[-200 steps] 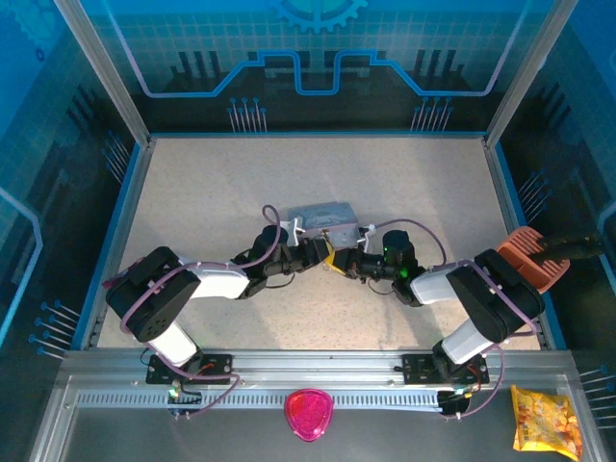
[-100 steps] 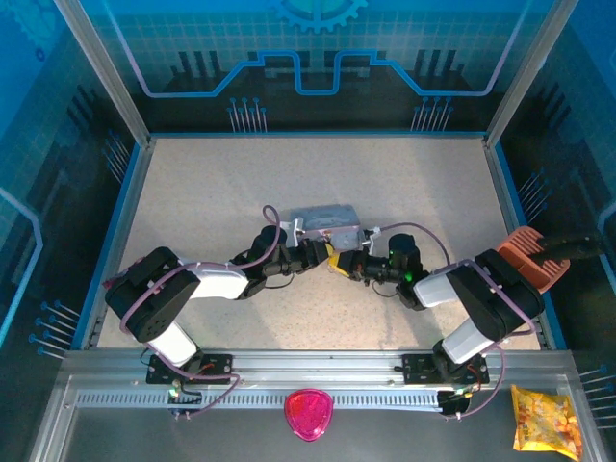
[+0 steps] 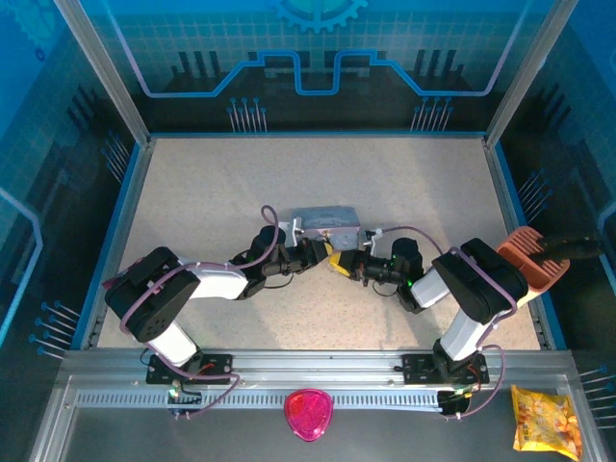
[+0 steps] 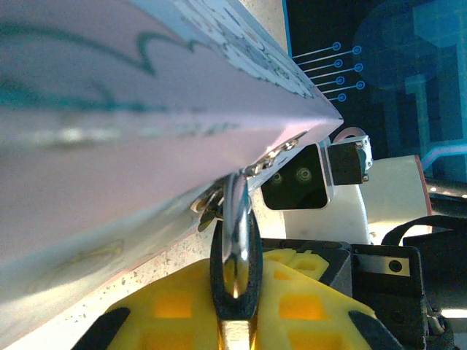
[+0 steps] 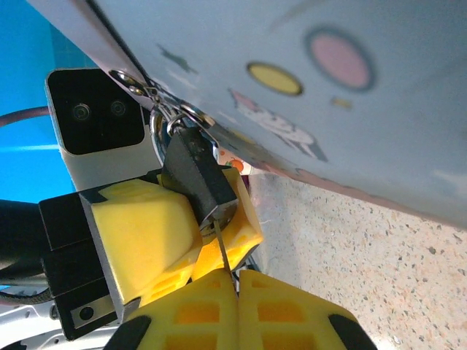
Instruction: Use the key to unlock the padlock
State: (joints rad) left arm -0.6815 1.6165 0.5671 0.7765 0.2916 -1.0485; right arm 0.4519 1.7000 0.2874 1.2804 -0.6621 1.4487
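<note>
Halfway, probably: clamping chunky dark-grey metal padlock (image 5: 195, 171) in left end effector (image 4: 235, 313), pinching thin silvery key (image 5: 221, 248) at its 6 o'clock in right end effector (image 5: 230, 288); not unlocked yet.

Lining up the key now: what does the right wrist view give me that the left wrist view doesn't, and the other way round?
Right wrist: the thin silvery metal key, pinched in the shut right gripper, its tip meeting the base of the chunky dark-grey metal padlock, whose broad face shows. Left wrist: the padlock edge-on between the left gripper's yellow pads, plus the right arm's camera housing. Both: the padlock's shackle hooked on the hasp of the pale blue cartoon-printed tin overhead.
</note>
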